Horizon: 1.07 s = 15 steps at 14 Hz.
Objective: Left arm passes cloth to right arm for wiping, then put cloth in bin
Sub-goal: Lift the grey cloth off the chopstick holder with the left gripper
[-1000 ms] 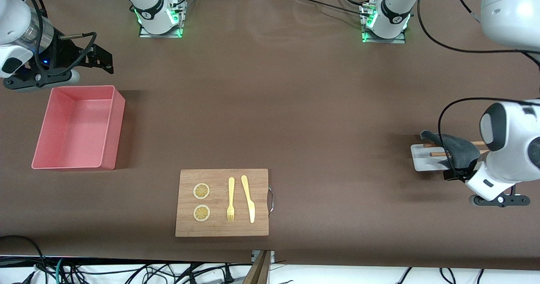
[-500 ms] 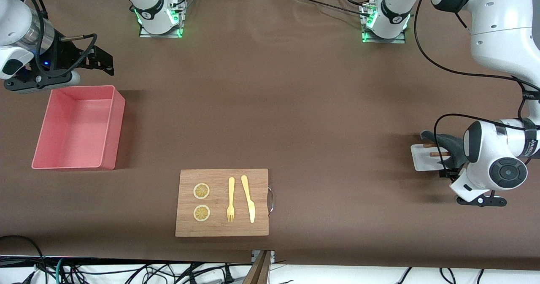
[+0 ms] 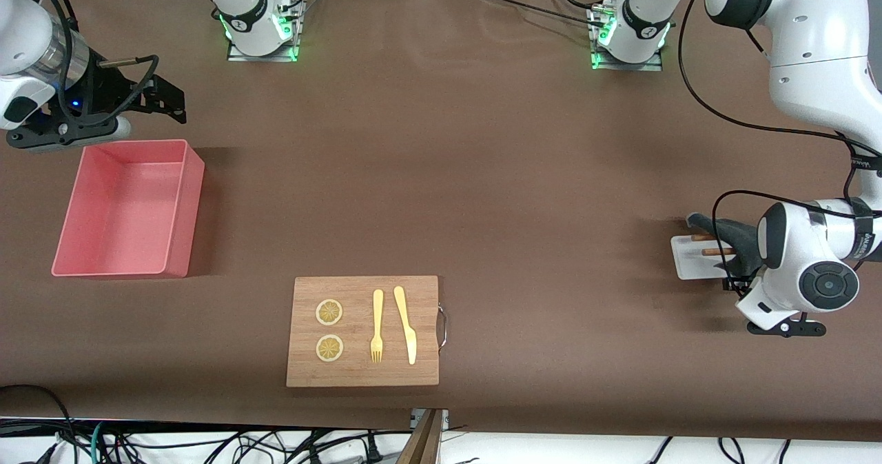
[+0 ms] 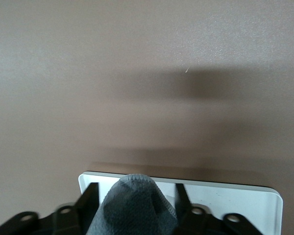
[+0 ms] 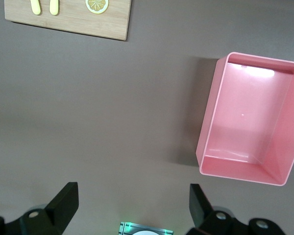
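Left end effector (image 4: 137, 215): straddling cloth (image 4: 133, 205) over white tray (image 4: 245, 200), fingers narrowing. Right end effector (image 5: 132, 205): gaping wide, waiting beside bin (image 3: 127, 209).

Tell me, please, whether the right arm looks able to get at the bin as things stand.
Probably yes: the right gripper hangs open just above the bin, which lies open-topped and empty with nothing between them.
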Tool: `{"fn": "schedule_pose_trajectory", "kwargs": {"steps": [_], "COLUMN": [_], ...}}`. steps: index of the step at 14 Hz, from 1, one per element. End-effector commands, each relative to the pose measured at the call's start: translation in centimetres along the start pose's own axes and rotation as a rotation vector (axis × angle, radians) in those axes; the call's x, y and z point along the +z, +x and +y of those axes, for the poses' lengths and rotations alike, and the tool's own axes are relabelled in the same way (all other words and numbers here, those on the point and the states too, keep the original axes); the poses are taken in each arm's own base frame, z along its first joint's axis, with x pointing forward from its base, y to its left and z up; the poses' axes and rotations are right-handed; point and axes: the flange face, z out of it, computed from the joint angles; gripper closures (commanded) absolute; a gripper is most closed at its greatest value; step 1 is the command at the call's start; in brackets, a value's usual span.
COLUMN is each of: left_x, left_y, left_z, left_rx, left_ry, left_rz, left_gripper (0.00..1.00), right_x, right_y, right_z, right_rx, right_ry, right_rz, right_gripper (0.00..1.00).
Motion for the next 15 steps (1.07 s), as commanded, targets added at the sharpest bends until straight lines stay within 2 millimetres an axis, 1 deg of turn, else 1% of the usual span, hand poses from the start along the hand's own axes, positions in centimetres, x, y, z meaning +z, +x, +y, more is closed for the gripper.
{"fn": "schedule_pose_trajectory", "kwargs": {"steps": [1,2,3,5,7,8,9,10,11,12,13,15], "left_x": [0.6,0.4,0.4,0.3,-0.6,-1.5,-2.9,-5.3,-7.9,-10.2,-12.6,-19.4], "left_y": [0.0,0.0,0.0,0.0,0.1,0.1,0.1,-0.1,-0.6,-1.4,-2.3,-4.9], "left_z": [-0.5,-0.4,-0.4,-0.5,-0.6,-0.6,-1.0,-1.3,-1.2,-0.5,0.9,2.9], "left_rx": [0.015,0.016,0.016,0.014,0.015,0.017,0.010,0.006,0.007,0.014,0.030,0.051], "left_ry": [0.013,0.013,0.013,0.010,0.015,0.020,0.024,0.030,0.034,0.042,0.048,0.043], "left_rz": [-0.008,-0.007,-0.007,-0.005,0.010,0.022,0.042,0.069,0.077,0.058,0.040,0.047], "left_gripper": [0.80,0.90,0.98,1.00,1.00,1.00,1.00,1.00,1.00,1.00,1.00,1.00], "right_x": [-0.2,-0.3,-0.5,-0.4,-0.4,-0.5,-0.4,-0.4,-0.4,-0.3,-0.4,-0.5], "right_y": [-0.3,-0.4,-0.4,-0.4,-0.4,-0.4,-0.5,-0.5,-0.5,-0.5,-0.5,-0.5], "right_z": [0.1,0.1,0.0,0.0,0.0,0.1,0.1,0.0,0.0,0.0,0.0,0.0], "right_rx": [-0.010,-0.010,-0.012,-0.012,-0.012,-0.012,-0.012,-0.012,-0.012,-0.010,-0.010,-0.010], "right_ry": [-0.001,-0.001,-0.001,-0.001,-0.001,-0.002,-0.002,-0.001,-0.001,-0.001,-0.001,-0.001], "right_rz": [0.007,0.010,0.012,0.012,0.012,0.012,0.009,0.007,0.006,0.004,0.006,0.010], "right_gripper": [0.00,0.00,0.00,0.00,0.00,0.00,0.00,0.00,0.00,0.00,0.00,0.00]}}
